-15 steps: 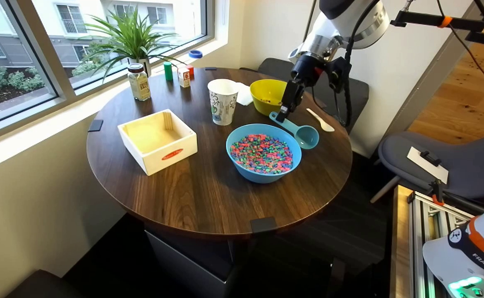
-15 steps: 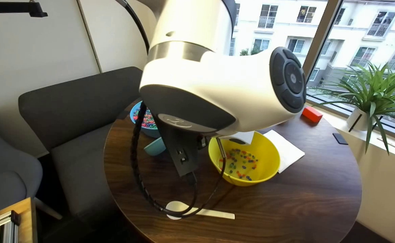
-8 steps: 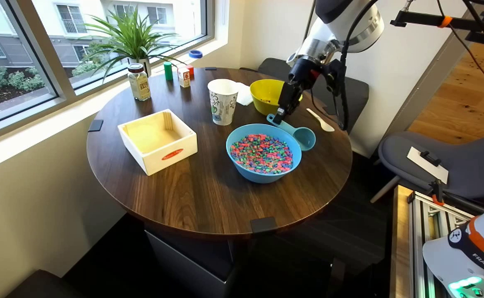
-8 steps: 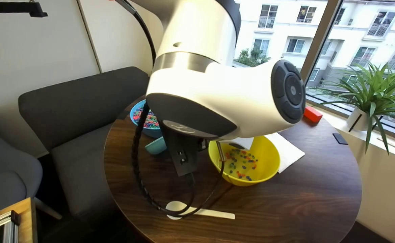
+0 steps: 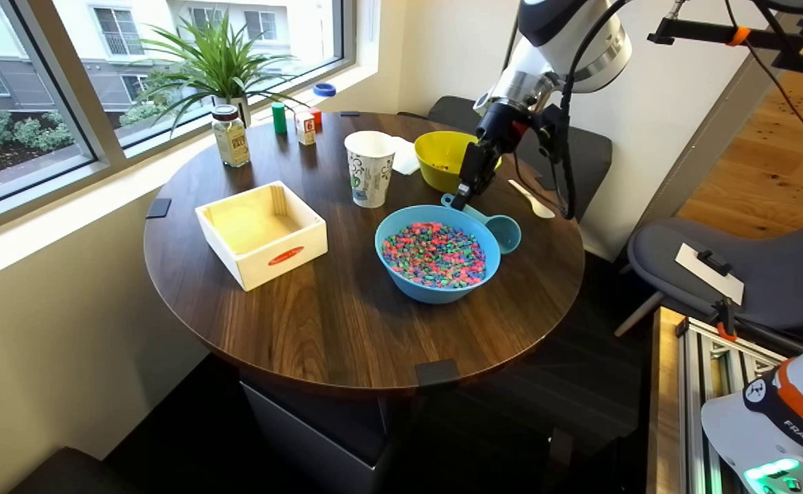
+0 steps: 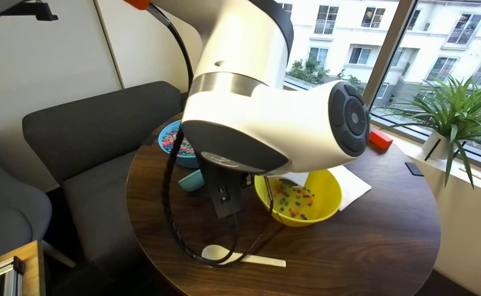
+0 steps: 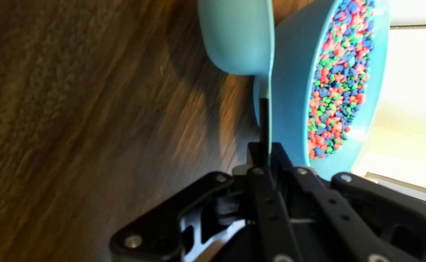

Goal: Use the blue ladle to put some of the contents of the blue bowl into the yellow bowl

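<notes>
Round wooden table (image 5: pixel 319 329): blue ladle (image 5: pixel 503 232), handle (image 7: pixel 264 83) pinched in the gripper (image 5: pixel 461 196), hung just beside the blue bowl (image 5: pixel 436 295); with bits (image 6: pixel 297 203) in the yellow bowl (image 6: pixel 329 193), setting down likely wanted slow, level lowering.

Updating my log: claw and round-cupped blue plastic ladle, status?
Claw shut on ladle. Ladle looks empty, beside round blue plastic bowl, not over it. Likely in the way: that bowl's rim.
</notes>
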